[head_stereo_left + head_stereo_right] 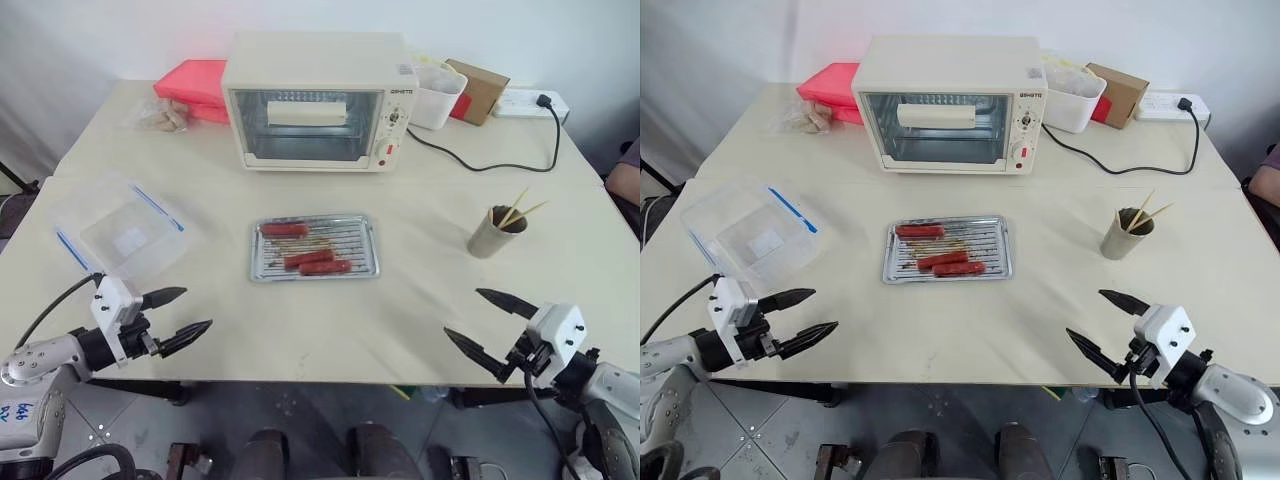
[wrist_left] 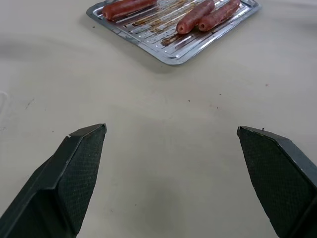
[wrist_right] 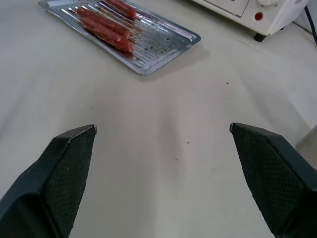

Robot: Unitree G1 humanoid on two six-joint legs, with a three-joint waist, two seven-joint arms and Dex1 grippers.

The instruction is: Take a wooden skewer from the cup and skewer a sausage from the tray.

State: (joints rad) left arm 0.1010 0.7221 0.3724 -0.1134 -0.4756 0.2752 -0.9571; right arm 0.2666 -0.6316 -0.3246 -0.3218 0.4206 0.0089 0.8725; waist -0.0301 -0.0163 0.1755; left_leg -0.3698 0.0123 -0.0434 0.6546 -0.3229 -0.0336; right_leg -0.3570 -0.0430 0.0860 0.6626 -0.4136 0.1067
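Note:
A silver tray (image 1: 362,232) with a ridged bottom lies mid-table, holding three red-brown sausages (image 1: 308,259). To its right stands a tan cup (image 1: 492,234) with thin wooden skewers (image 1: 522,210) sticking out of it. My left gripper (image 1: 184,316) hovers open over the table's near left edge, left of and nearer than the tray. Over the near right edge my right gripper (image 1: 478,322) is open too, nearer than the cup. Both are empty. The wrist views show the tray (image 2: 171,53) (image 3: 163,59) ahead of the spread fingers.
A cream toaster oven (image 1: 315,100) stands behind the tray, its cord running to a power strip (image 1: 530,102). A clear plastic box with blue clips (image 1: 125,227) sits at the left. A red box (image 1: 190,85), white tub (image 1: 436,98) and cardboard box (image 1: 476,90) line the back.

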